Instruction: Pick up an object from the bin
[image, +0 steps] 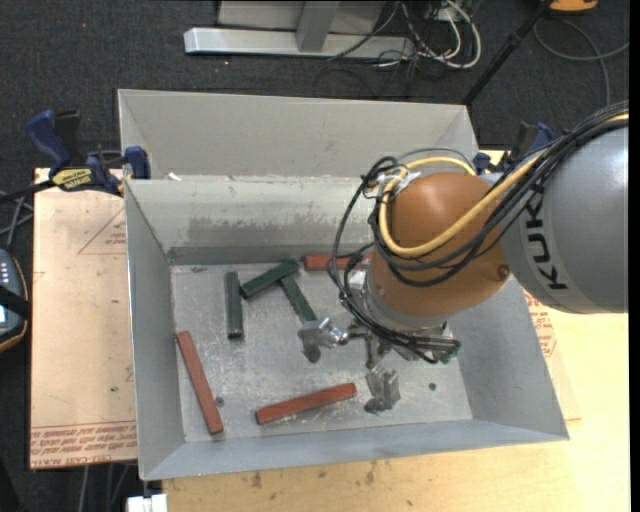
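Note:
My gripper (347, 366) hangs low over the bin floor in its right half, beneath the arm's wrist. Its fingers stand apart: one fingertip (312, 341) to the left, the other (381, 391) nearer the front. I see only bare floor between them. A reddish-brown bar (305, 403) lies flat just left of the front fingertip, close to it. A dark green bar (297, 298) runs diagonally, and its lower end comes close to the left fingertip.
Two more green bars (268, 279) (233, 304) lie left of centre near the back. A long red bar (199, 382) rests along the left wall. A short red piece (328, 263) sits at the back wall, partly behind the arm.

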